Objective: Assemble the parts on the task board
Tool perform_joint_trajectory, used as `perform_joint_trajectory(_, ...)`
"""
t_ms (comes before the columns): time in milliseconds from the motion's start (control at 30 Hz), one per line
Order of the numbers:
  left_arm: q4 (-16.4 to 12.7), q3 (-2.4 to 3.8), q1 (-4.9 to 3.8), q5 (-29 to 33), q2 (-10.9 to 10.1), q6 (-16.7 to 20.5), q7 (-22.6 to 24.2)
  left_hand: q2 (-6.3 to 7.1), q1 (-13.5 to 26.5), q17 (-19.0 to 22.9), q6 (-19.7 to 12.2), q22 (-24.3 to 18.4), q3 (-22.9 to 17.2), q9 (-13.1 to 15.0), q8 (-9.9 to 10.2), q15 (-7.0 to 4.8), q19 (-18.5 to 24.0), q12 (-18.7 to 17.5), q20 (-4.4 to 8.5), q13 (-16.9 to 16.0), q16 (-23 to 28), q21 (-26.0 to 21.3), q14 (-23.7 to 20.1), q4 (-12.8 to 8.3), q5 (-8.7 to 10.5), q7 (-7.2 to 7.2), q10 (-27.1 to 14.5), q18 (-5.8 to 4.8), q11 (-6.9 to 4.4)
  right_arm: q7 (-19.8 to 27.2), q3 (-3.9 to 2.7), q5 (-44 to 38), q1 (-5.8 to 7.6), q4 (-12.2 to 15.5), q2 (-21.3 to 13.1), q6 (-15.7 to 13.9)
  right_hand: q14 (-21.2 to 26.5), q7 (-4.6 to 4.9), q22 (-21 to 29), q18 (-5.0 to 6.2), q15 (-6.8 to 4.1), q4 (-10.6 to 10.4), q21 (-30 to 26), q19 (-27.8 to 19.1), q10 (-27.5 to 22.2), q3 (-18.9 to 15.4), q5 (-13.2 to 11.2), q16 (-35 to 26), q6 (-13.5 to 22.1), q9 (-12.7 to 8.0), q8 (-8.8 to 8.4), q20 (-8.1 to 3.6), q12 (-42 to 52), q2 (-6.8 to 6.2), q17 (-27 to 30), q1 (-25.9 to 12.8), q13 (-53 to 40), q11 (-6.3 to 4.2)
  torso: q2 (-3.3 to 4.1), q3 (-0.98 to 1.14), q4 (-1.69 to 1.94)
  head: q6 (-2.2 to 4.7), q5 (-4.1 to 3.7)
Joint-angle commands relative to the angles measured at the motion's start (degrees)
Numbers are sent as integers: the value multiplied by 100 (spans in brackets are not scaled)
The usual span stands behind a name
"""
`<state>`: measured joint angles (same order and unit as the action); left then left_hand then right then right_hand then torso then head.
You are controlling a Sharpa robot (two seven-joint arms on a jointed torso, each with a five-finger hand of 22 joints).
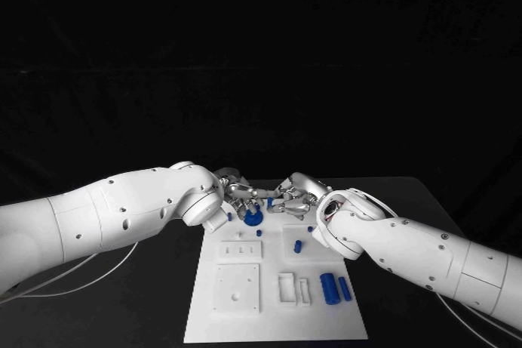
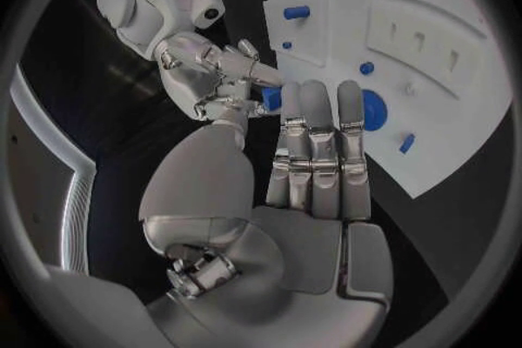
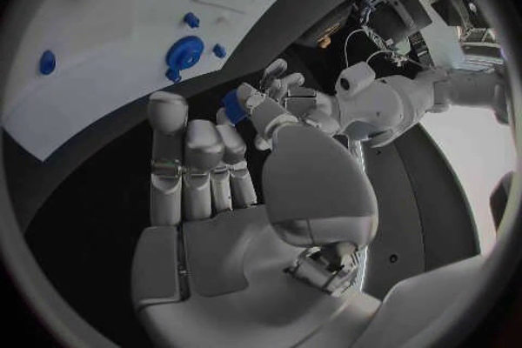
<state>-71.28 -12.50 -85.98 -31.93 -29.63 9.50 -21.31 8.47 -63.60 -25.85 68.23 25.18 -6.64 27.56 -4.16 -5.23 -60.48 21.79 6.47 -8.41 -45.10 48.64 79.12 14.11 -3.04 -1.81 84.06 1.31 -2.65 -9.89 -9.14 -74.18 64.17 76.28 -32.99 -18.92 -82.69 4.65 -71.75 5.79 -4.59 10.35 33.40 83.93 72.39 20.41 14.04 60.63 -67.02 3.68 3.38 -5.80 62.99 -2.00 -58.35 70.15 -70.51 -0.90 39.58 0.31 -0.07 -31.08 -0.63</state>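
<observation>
Left hand (image 1: 231, 191) sits at the far end of the white rectangular task board (image 1: 218, 321), fingers extended side by side, palm toward the board. In the left wrist view the fingers (image 2: 316, 143) are straight and nothing lies between them; thumb not clearly readable, so I judge it empty and spread.

Just beyond its fingertips, a round blue disc-shaped part with a raised centre (image 1: 253, 218) stands on the board, looking seated. A small blue peg (image 2: 407, 143) lies loose close by, and a small blue button-like piece (image 2: 368, 68) sits a little further off.

Between the two hands, a small blue block-shaped part (image 1: 268, 202) is pinched at the tips of the right hand (image 1: 296, 195). The right wrist view shows the same piece (image 3: 233, 103) caught between thumb and a finger, the remaining fingers upright and apart. It hangs above the far end of the board, just beside the disc, not yet placed.

Nearer the robot, behind the right hand: a short blue pin (image 1: 297, 247) standing on the board, then a thick blue cylinder (image 1: 329, 288) and a thinner blue rod (image 1: 345, 288) lying side by side, loose. White recessed fixtures (image 1: 238, 287) beside them look unfilled.

Judgement: early to middle. One part apparently seated, one in hand, several waiting.
</observation>
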Motion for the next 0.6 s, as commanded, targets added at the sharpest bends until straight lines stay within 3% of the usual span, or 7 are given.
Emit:
perform_joint_trajectory(33,9,-8,-9,-339,21,-95,-127,48,-7,11,-44,9,2,18,34,4,48,-34,-6,0,-25,-31,-59,40,25,3,261,-56,-5,-33,0,-77,4,15,5,81,-17,-25,7,75,-28,-38,-3,285,14,-5,21,-28,-10,6,21,-12,11,-10,-7,3,-7,-17,-2,-6,8,-7,-11)
perform_joint_trajectory(600,53,-38,-5,-489,114,-309,-209,-69,-43,44,-59,44,-26,99,38,15,76,-73,-21,-14,-52,-48,-93,-59,20,-1,260,-53,1,-62,4,-110,5,35,59,154,-18,-27,16,79,-28,-59,8,286,18,-29,27,-25,-10,6,21,-10,16,-13,-12,6,-11,-18,0,-5,6,-37,-18)
